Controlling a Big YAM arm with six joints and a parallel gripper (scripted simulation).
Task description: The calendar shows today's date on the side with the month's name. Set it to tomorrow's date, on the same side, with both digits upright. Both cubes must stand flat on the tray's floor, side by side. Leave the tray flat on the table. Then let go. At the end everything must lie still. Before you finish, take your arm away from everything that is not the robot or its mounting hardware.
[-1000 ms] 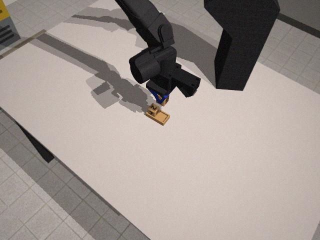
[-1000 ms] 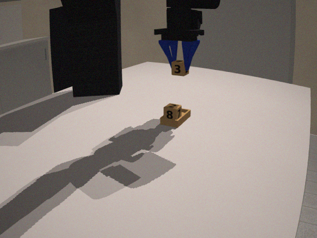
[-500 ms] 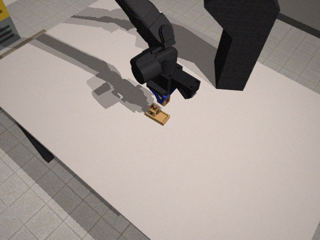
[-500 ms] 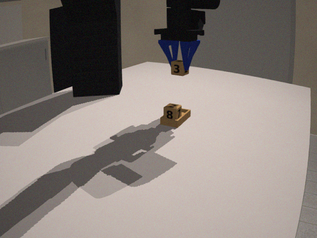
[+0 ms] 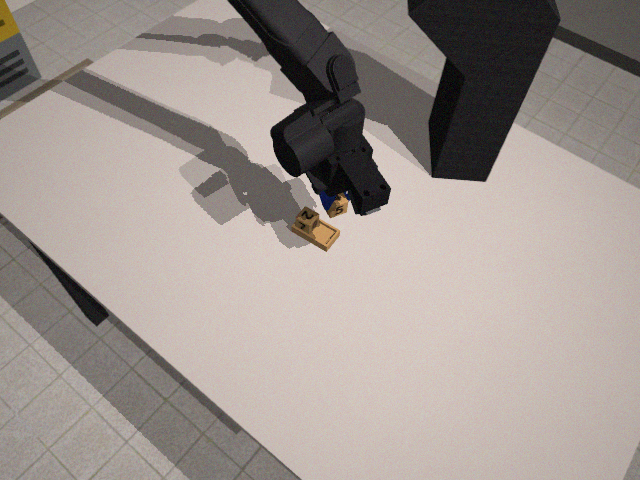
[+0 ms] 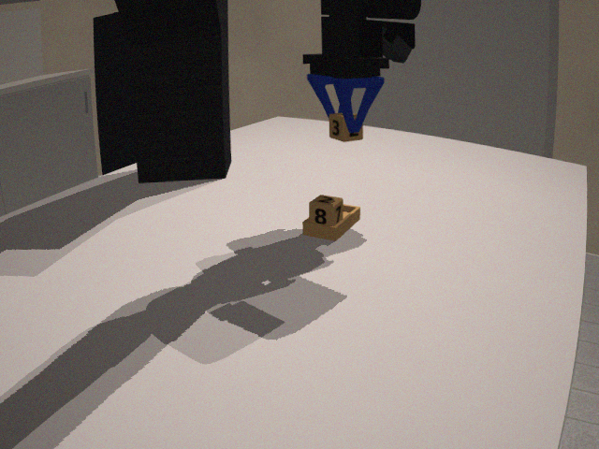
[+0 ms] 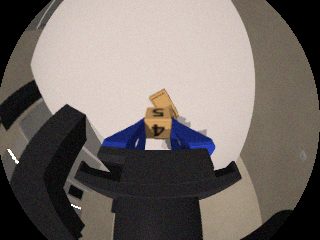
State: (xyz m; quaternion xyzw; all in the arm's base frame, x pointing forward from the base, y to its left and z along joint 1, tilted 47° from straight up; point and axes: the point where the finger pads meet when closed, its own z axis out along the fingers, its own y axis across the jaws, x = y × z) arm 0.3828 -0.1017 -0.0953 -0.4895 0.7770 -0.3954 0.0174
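The gripper (image 6: 347,126) (image 7: 158,121) points down (blue fingers partly closed) beneath the wrist (image 6: 345,40).

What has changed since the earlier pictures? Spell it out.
The held cube turned with the jaws, its 3 swinging left in the exterior view, and shifted slightly right. Nothing was newly gripped or released. The tray and its cube stayed put.
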